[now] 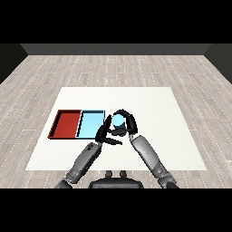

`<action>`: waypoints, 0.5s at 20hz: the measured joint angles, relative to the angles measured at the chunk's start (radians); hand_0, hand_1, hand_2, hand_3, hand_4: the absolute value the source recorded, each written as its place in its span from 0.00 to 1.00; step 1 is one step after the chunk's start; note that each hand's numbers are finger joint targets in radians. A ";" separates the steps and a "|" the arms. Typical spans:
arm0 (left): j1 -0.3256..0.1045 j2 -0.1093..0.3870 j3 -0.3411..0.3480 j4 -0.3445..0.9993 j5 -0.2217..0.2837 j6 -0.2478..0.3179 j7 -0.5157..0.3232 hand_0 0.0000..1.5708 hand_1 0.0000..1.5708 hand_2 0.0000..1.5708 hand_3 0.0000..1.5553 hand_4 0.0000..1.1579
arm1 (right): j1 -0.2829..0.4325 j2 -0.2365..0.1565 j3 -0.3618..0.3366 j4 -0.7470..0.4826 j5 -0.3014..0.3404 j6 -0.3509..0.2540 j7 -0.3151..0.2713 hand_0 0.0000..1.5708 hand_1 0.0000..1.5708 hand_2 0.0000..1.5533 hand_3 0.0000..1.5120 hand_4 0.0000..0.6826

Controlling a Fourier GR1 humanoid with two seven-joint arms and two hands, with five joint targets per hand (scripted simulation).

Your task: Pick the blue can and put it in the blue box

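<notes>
Right now the right hand [126,122] has its fingers and thumb curled round the blue can [118,121] — the can stands upright within that grasp, just beside the right edge of the light blue tray [90,124], not inside it. Whether the can touches the white table [163,118] cannot be told. The left hand [105,134] sits close against the right one, fingers relaxed and spread, grasping nothing. Left of the blue tray — touching it — lies the red tray [65,123].
</notes>
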 measured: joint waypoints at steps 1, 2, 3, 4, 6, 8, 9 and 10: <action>-0.024 0.000 0.001 0.017 0.012 0.004 0.001 0.00 0.00 0.00 0.00 0.00 | -0.009 0.000 -0.005 0.003 -0.011 0.002 0.000 0.92 0.92 0.94 0.91 0.88; -0.017 0.000 -0.009 0.006 0.015 0.008 0.000 0.00 0.00 0.00 0.00 0.00 | -0.004 0.000 0.020 0.005 -0.026 -0.018 -0.005 0.92 0.92 0.93 0.91 0.87; -0.005 0.000 -0.016 -0.009 0.008 0.011 0.002 0.00 0.00 0.00 0.00 0.00 | -0.003 0.000 0.024 0.003 -0.040 -0.022 -0.007 0.93 0.93 0.94 0.92 0.86; -0.012 0.000 -0.016 -0.014 0.016 0.010 0.007 0.00 0.00 0.00 0.00 0.00 | 0.007 0.000 0.040 0.002 -0.048 -0.037 -0.018 0.93 0.93 0.94 0.92 0.87; -0.044 0.000 -0.051 0.030 0.058 0.031 -0.025 0.00 0.00 0.00 0.00 0.00 | 0.004 0.000 0.039 0.021 -0.074 -0.040 -0.042 0.92 0.92 0.93 0.92 0.88; -0.066 0.000 -0.072 0.050 0.094 0.045 -0.040 0.00 0.00 0.00 0.00 0.00 | 0.006 0.000 0.046 0.039 -0.105 -0.045 -0.069 0.93 0.93 0.93 0.92 0.87; -0.075 0.000 -0.087 0.051 0.103 0.061 -0.038 0.00 0.00 0.00 0.00 0.17 | 0.002 0.000 0.066 0.032 -0.114 -0.065 -0.063 0.93 0.93 0.94 0.92 0.87; -0.082 0.000 -0.097 0.049 0.104 0.082 -0.030 0.00 0.00 0.00 0.00 0.32 | 0.003 0.000 0.082 0.027 -0.127 -0.076 -0.067 0.94 0.94 0.94 0.92 0.88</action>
